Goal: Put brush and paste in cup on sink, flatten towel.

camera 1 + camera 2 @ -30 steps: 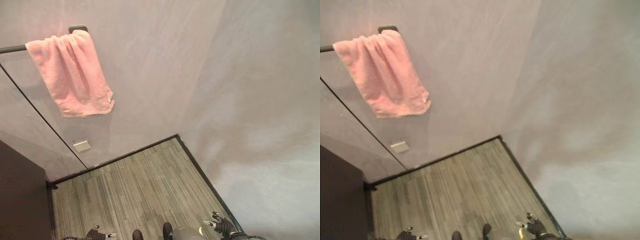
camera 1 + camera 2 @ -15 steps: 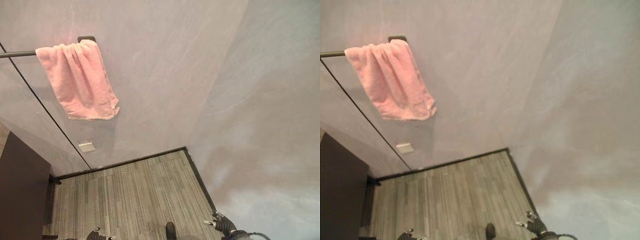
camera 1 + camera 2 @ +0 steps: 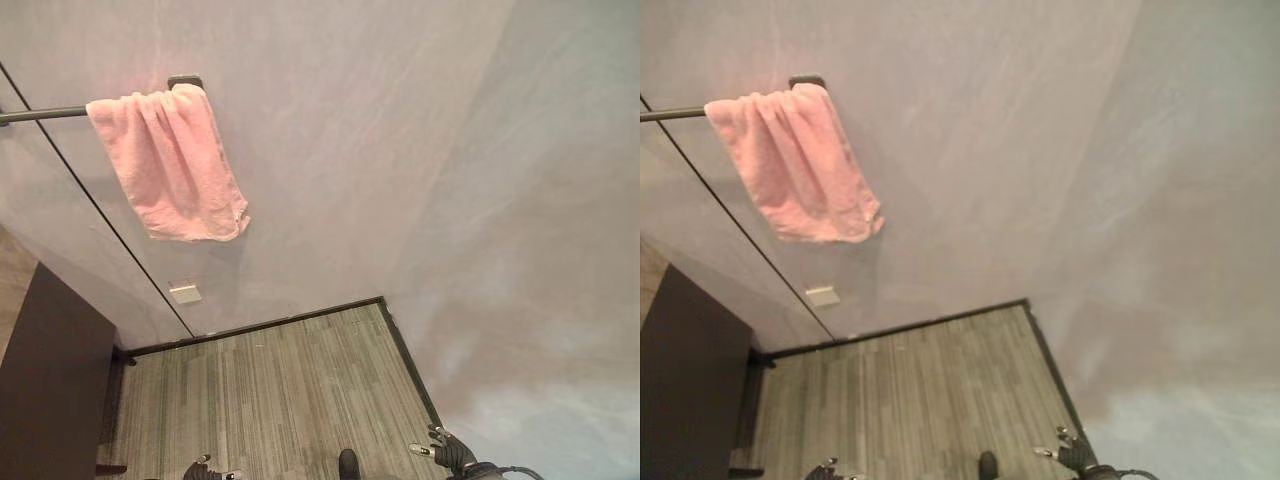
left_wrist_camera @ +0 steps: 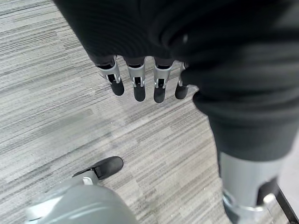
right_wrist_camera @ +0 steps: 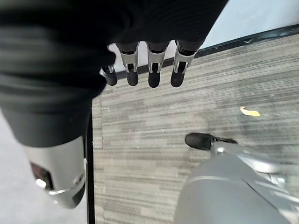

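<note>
A pink towel [image 3: 175, 165] hangs bunched and crooked over the end of a dark wall bar [image 3: 40, 115], high on the grey wall at the left. Both hands hang low, far below it. My left hand [image 3: 208, 470] shows at the bottom edge over the striped floor; in its wrist view its fingers [image 4: 139, 84] are straight and hold nothing. My right hand [image 3: 448, 455] hangs at the lower right near the wall corner, and in the right wrist view its fingers [image 5: 152, 70] also point straight down, empty.
A dark cabinet [image 3: 50, 390] stands at the lower left. A thin dark line [image 3: 100, 210] runs slantwise down the wall to a black baseboard [image 3: 260, 330]. A small wall plate [image 3: 185, 293] sits below the towel. A yellow scrap [image 5: 250, 111] lies on the floor.
The whole picture has shifted, so the camera has moved; towel and bar now sit further right and lower in view. Both hands still hang low and empty.
</note>
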Motion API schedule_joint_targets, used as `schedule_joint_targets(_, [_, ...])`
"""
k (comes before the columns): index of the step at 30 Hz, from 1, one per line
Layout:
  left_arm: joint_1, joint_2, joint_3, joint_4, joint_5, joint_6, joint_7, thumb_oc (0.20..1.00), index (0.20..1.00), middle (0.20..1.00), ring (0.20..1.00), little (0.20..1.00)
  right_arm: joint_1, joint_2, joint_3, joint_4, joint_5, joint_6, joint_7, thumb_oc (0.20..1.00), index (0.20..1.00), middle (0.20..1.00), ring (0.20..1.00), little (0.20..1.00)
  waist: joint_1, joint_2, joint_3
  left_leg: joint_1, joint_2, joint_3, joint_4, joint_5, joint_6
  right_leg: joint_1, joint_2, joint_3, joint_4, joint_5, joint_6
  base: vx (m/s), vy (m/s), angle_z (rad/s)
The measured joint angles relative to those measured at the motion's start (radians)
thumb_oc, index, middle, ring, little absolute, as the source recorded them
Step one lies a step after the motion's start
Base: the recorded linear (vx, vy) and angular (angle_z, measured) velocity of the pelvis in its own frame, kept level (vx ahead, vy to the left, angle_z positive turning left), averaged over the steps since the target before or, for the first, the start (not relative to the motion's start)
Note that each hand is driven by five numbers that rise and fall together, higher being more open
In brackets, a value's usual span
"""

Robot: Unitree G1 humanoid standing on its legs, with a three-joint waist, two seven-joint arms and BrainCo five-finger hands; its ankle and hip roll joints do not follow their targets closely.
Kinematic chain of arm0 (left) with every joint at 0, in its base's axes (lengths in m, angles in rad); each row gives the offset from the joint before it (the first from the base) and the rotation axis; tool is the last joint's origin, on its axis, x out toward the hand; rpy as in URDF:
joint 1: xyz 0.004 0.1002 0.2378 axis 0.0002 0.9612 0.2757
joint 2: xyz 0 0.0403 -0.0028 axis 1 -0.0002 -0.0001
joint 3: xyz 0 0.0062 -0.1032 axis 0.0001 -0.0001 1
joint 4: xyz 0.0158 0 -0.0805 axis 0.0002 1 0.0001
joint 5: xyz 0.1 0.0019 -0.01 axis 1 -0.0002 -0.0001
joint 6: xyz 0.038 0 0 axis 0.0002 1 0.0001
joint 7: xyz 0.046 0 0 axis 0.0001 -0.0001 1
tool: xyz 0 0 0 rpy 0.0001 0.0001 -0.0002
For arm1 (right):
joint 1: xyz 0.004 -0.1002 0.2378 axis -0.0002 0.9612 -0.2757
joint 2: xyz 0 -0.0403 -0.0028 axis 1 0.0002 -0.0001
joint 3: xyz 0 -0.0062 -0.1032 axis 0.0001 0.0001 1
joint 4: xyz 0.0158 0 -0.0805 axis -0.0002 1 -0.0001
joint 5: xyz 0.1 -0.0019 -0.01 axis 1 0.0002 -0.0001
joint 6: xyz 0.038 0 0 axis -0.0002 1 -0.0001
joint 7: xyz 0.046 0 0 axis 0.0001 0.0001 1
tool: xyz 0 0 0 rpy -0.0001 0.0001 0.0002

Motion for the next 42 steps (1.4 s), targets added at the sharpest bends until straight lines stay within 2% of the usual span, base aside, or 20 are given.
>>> schedule_joint_targets(5, [-0.011,0.004,-0.001,0.016,0.0,0.0,0.0,1.0,1.0,1.0,1.0,1.0,-0.002,0.004,-0.002,0.015,0.0,0.001,0.0,1.0,1.0,1.0,1.0,1.0,-0.002,-0.009,0.028,0.001,-0.058,-0.024,0.012,-0.01,0.037,-0.003,-0.066,-0.017,0.058,-0.02,0.037,-0.01,0.152,0.2])
schedule_joint_targets(6, [-0.029,0.046,-0.009,0.043,0.001,0.0,-0.001,1.0,1.0,1.0,1.0,1.0,-0.016,0.052,-0.006,0.022,0.001,0.001,-0.001,1.0,1.0,1.0,1.0,1.0,0.007,-0.034,0.048,0.002,-0.18,-0.022,0.051,-0.037,0.163,-0.092,-0.179,0.034,0.252,0.035,0.102,-0.03,0.144,0.11])
schedule_joint_targets(7, [-0.029,0.046,-0.009,0.043,0.001,0.0,-0.001,1.0,1.0,1.0,1.0,1.0,-0.016,0.052,-0.006,0.022,0.001,0.001,-0.001,1.0,1.0,1.0,1.0,1.0,0.007,-0.034,0.048,0.002,-0.18,-0.022,0.051,-0.037,0.163,-0.092,-0.179,0.034,0.252,0.035,0.102,-0.03,0.131,0.02])
schedule_joint_targets(8, [-0.022,0.049,-0.009,0.028,-0.053,-0.001,-0.042,1.0,1.0,1.0,1.0,1.0,-0.044,0.051,-0.01,0.142,-0.113,0.0,-0.009,1.0,1.0,1.0,1.0,1.0,0.012,-0.029,0.047,0.0,-0.178,-0.02,0.049,-0.031,0.162,-0.085,-0.166,0.035,0.232,-0.004,0.132,-0.03,0.139,-0.02])
schedule_joint_targets(10, [-0.02,0.052,-0.012,0.014,-0.078,-0.003,-0.071,1.0,1.0,1.0,1.0,1.0,-0.072,0.022,-0.041,0.268,-0.181,0.026,-0.023,1.0,1.0,1.0,1.0,1.0,0.029,-0.042,0.041,-0.012,-0.191,-0.009,0.049,-0.032,0.161,-0.059,-0.15,0.02,0.174,-0.042,0.121,-0.01,0.137,-0.11])
schedule_joint_targets(12, [-0.006,0.049,-0.011,0.021,-0.077,-0.002,-0.08,1.0,1.0,1.0,1.0,1.0,-0.079,-0.006,-0.099,0.286,-0.189,0.027,-0.032,1.0,1.0,1.0,1.0,1.0,0.028,-0.045,0.045,-0.019,-0.196,0.009,0.049,-0.034,0.158,-0.054,-0.156,0.025,0.141,-0.041,0.119,0.01,0.091,-0.18])
schedule_joint_targets(14, [-0.001,0.047,-0.01,0.053,-0.075,-0.001,-0.085,1.0,1.0,1.0,1.0,1.0,-0.083,-0.019,-0.119,0.293,-0.193,0.029,-0.039,1.0,1.0,1.0,1.0,1.0,0.017,-0.03,0.056,-0.016,-0.193,0.011,0.049,-0.038,0.151,-0.039,-0.153,0.024,0.117,-0.039,0.115,0.01,0.063,-0.07])
schedule_joint_targets(17, [0.005,0.051,0.003,0.056,-0.075,-0.001,-0.088,1.0,1.0,1.0,1.0,1.0,-0.071,0.0,-0.07,0.292,-0.226,0.031,-0.052,1.0,1.0,1.0,1.0,1.0,0.02,-0.016,0.059,-0.017,-0.186,0.011,0.051,-0.047,0.137,-0.022,-0.152,0.01,0.09,-0.039,0.105,0.01,0.026,0.01])
schedule_joint_targets(20, [0.015,0.042,0.084,0.05,-0.092,0.0,-0.09,1.0,1.0,1.0,1.0,1.0,-0.071,0.018,0.02,0.268,-0.344,0.029,-0.074,1.0,1.0,1.0,1.0,1.0,0.026,-0.012,0.059,-0.017,-0.179,0.007,0.051,-0.048,0.13,-0.011,-0.139,0.006,0.072,-0.039,0.091,0.03,0.021,0.04])
schedule_joint_targets(26, [0.028,0.038,0.073,0.033,-0.126,-0.001,-0.091,1.0,1.0,1.0,1.0,1.0,-0.074,0.019,0.016,0.278,-0.393,0.03,-0.081,1.0,1.0,1.0,1.0,1.0,0.045,-0.013,0.058,-0.016,-0.164,0.005,0.052,-0.048,0.126,-0.006,-0.124,0.003,0.063,-0.037,0.077,0.03,0.09,0.0])
schedule_joint_targets(28, [0.009,0.039,0.074,0.033,-0.126,-0.001,-0.084,1.0,1.0,1.0,1.0,1.0,-0.077,0.009,0.115,0.265,-0.53,0.03,-0.131,1.0,1.0,1.0,1.0,1.0,0.044,-0.014,0.065,-0.019,-0.165,0.003,0.068,-0.052,0.128,-0.006,-0.131,0.003,0.076,-0.035,0.073,-0.01,0.084,0.03])
schedule_joint_targets(30, [-0.001,0.036,0.107,0.035,-0.129,-0.002,-0.079,1.0,1.0,1.0,1.0,1.0,-0.066,0.013,0.037,0.253,-0.547,0.027,-0.138,1.0,1.0,1.0,1.0,1.0,0.04,-0.014,0.07,-0.016,-0.168,0.01,0.069,-0.057,0.131,-0.025,-0.131,0.01,0.115,-0.033,0.071,-0.02,0.185,-0.11])
schedule_joint_targets(32, [-0.016,0.032,0.098,0.031,-0.126,-0.002,-0.081,1.0,1.0,1.0,1.0,1.0,-0.082,0.015,0.041,0.29,-0.545,0.032,-0.134,1.0,1.0,1.0,1.0,1.0,0.037,0.01,0.093,-0.016,-0.162,0.015,0.072,-0.057,0.152,-0.085,-0.108,0.028,0.225,-0.046,0.067,0.0,0.129,-0.27])
schedule_joint_targets(33, [-0.016,0.031,0.101,0.036,-0.126,0.003,-0.081,1.0,1.0,1.0,1.0,1.0,-0.079,0.017,0.043,0.278,-0.539,0.031,-0.134,1.0,1.0,1.0,1.0,1.0,0.034,0.032,0.098,-0.005,-0.146,0.009,0.054,-0.04,0.157,-0.136,-0.06,0.061,0.329,-0.14,0.061,0.01,0.027,0.03])
schedule_joint_targets(34, [-0.011,0.034,0.098,0.036,-0.122,0.002,-0.084,1.0,1.0,1.0,1.0,1.0,-0.075,0.025,0.048,0.279,-0.539,0.03,-0.134,1.0,1.0,1.0,1.0,1.0,0.012,0.041,0.102,-0.001,-0.126,0.0,0.043,-0.029,0.147,-0.146,0.013,0.128,0.376,-0.183,0.044,0.02,0.021,0.19])
schedule_joint_targets(35, [-0.01,0.039,0.095,0.036,-0.118,0.001,-0.088,1.0,1.0,1.0,1.0,1.0,-0.066,0.03,0.064,0.279,-0.539,0.03,-0.131,1.0,1.0,1.0,1.0,1.0,0.008,0.041,0.104,0.0,-0.129,-0.001,0.041,-0.027,0.145,-0.148,0.046,0.109,0.386,-0.195,0.024,0.03,-0.022,0.15])
schedule_joint_targets(37, [-0.009,0.049,0.065,0.034,-0.107,0.001,-0.09,1.0,1.0,1.0,1.0,1.0,-0.04,0.03,0.087,0.281,-0.539,0.029,-0.127,1.0,1.0,1.0,1.0,1.0,0.013,0.021,0.091,0.0,-0.145,0.006,0.036,-0.028,0.141,-0.135,0.09,0.108,0.323,-0.191,-0.007,0.04,-0.072,-0.04])
schedule_joint_targets(38, [-0.009,0.043,0.061,0.033,-0.106,0.001,-0.092,1.0,1.0,1.0,1.0,1.0,-0.036,0.027,0.086,0.281,-0.54,0.03,-0.126,1.0,1.0,1.0,1.0,1.0,0.015,0.023,0.092,0.0,-0.142,0.006,0.042,-0.032,0.134,-0.106,0.092,0.089,0.26,-0.164,-0.061,0.03,-0.075,0.02])
schedule_joint_targets(40, [-0.017,0.048,0.062,0.032,-0.106,0.001,-0.091,1.0,1.0,1.0,1.0,1.0,-0.041,0.027,0.087,0.279,-0.54,0.03,-0.117,1.0,1.0,1.0,1.0,1.0,0.016,0.034,0.094,-0.006,-0.127,0.003,0.059,-0.041,0.116,-0.065,0.096,0.057,0.194,-0.123,-0.074,0.07,-0.075,0.11])
schedule_joint_targets(42, [-0.023,0.047,0.062,0.03,-0.107,0.001,-0.091,1.0,1.0,1.0,1.0,1.0,-0.057,0.013,0.074,0.286,-0.538,0.03,-0.115,1.0,1.0,1.0,1.0,1.0,0.019,0.037,0.078,0.002,-0.107,0.009,0.07,-0.054,0.095,-0.023,0.118,0.059,0.132,-0.107,-0.09,0.16,-0.122,0.07])
